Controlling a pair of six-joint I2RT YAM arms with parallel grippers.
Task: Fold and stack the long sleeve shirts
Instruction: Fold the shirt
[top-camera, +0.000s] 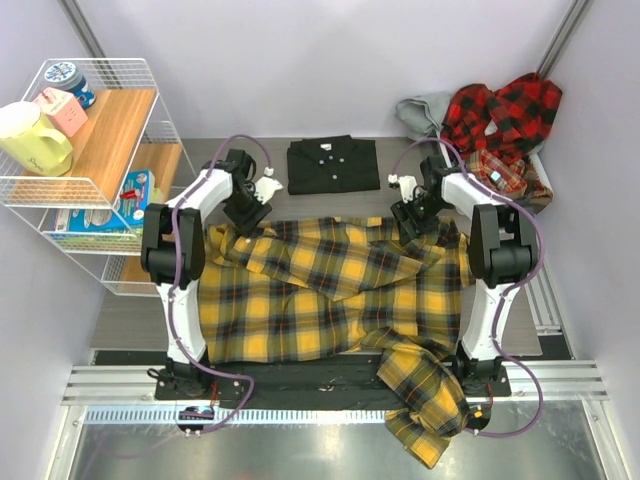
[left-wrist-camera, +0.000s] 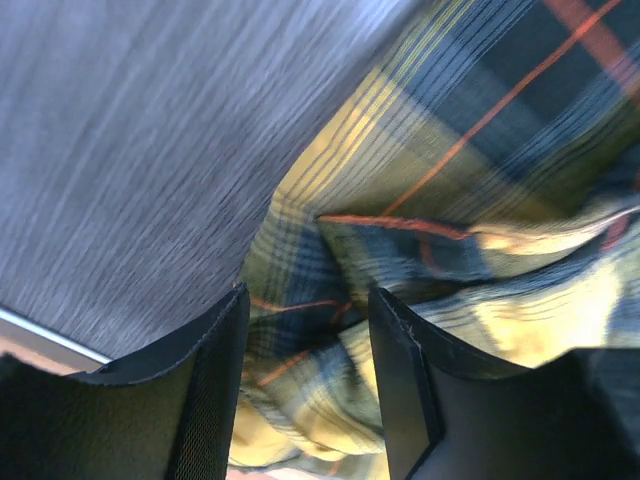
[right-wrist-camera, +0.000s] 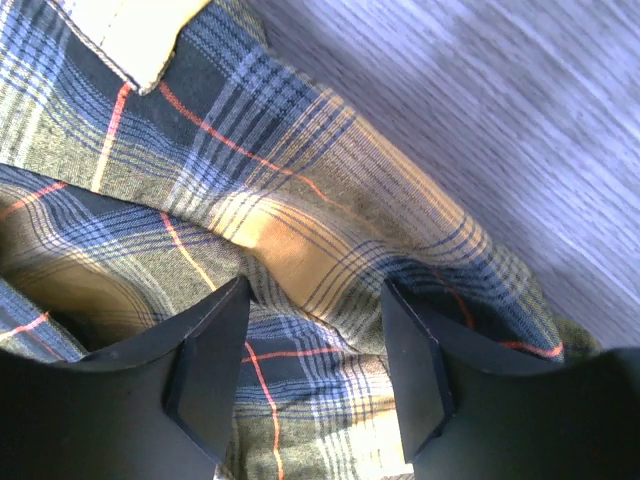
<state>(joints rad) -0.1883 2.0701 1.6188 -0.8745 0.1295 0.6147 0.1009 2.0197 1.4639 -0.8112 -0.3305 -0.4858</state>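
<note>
The yellow-and-black plaid shirt (top-camera: 320, 290) lies spread across the table, with one sleeve (top-camera: 425, 410) hanging over the front edge at the right. My left gripper (top-camera: 247, 218) is open over the shirt's far left corner, with bunched plaid cloth (left-wrist-camera: 330, 250) between its jaws (left-wrist-camera: 308, 300). My right gripper (top-camera: 410, 222) is open over the far right corner, jaws (right-wrist-camera: 315, 300) astride a fold of plaid (right-wrist-camera: 300, 240). The black shirt (top-camera: 333, 165) lies folded at the back centre. Red-and-black plaid shirts (top-camera: 500, 115) are heaped at the back right.
A white wire shelf (top-camera: 100, 160) with a yellow mug (top-camera: 35, 140) and boxes stands at the left. A grey garment (top-camera: 425, 108) lies beside the red heap. A metal rail (top-camera: 320, 385) runs along the front edge. Bare grey table (left-wrist-camera: 130, 150) lies just beyond the shirt's far edge.
</note>
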